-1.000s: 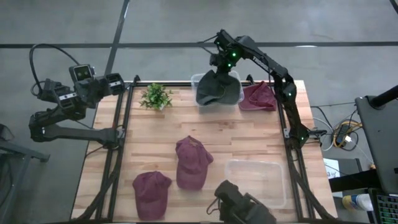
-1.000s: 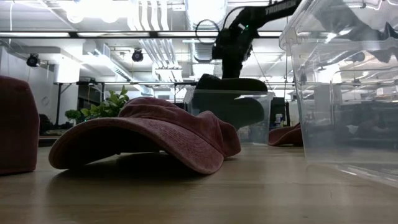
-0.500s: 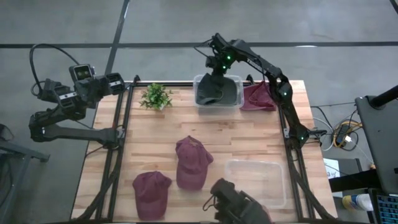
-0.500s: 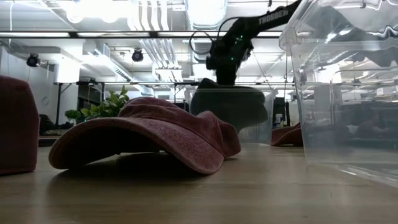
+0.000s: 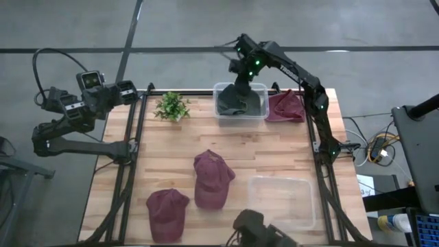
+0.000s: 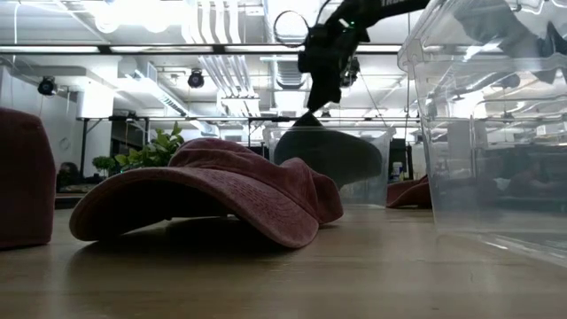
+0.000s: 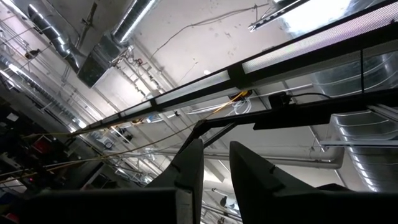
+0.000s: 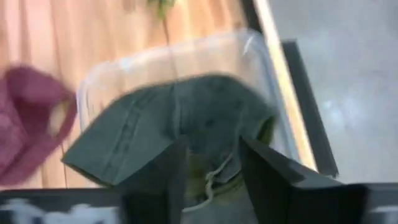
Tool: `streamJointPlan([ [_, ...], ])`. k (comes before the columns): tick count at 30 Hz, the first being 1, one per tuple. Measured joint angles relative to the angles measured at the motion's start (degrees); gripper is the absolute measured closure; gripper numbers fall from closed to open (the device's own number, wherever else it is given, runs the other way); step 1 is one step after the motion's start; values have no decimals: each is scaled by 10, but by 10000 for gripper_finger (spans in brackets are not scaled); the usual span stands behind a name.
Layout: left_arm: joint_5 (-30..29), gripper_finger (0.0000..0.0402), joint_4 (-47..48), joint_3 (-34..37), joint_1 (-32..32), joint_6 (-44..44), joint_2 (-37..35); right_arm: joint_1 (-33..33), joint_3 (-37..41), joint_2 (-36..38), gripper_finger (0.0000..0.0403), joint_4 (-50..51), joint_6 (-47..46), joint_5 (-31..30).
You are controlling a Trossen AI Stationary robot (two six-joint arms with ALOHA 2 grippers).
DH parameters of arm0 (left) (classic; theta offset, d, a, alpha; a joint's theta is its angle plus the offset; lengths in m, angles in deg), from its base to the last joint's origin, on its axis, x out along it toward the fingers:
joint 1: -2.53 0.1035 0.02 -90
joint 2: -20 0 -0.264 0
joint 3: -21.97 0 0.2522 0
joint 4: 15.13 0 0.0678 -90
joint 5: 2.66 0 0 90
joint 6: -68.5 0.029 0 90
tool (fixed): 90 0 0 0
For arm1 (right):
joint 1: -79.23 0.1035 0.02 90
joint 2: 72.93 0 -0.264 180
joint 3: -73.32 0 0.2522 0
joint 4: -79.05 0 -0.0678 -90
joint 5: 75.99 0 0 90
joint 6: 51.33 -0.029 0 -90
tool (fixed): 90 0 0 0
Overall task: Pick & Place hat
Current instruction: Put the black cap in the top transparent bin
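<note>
A dark grey-green hat (image 5: 240,101) lies crumpled inside the clear bin (image 5: 218,89) at the table's far edge, and it also shows through the bin's wall in the low view (image 6: 332,155). My right gripper (image 5: 242,77) hovers over that bin, pointing down, its fingers open (image 8: 211,165) over the hat's inner side (image 8: 186,118). My left gripper (image 7: 216,168) is parked off the table's far left corner (image 5: 103,96), tipped up toward the ceiling, with a narrow gap between its fingers. My right gripper comes at the grey-green hat from above with its fingers (image 6: 312,111) spread over the hat's raised top (image 6: 310,124). I cannot tell whether the tips touch the cloth. The hat rests in the bin.
One maroon hat (image 5: 285,106) lies to the right of the bin, and two more lie at mid table (image 5: 211,178) and near the front left (image 5: 167,211). A small green plant (image 5: 171,106) stands left of the bin. A second clear bin (image 5: 281,199) sits near the front right.
My right gripper carried the hanging grey-green hat down into the far bin, then rose a little. The hat hung over the bin's rim before and has now sunk inside and lies there.
</note>
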Motion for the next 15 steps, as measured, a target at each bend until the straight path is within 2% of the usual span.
streamJointPlan([
  [4, 0, 330, 0, 0, 0, 5, 0, 23, 2, -9, 378, 25, -13, -26],
  [7, 0, 330, 0, 0, 0, 8, 0, 36, 4, -21, 392, 26, -12, -87],
  [15, 0, 330, 0, 0, 0, 8, 0, 39, 6, -87, 395, 54, -11, -93],
])
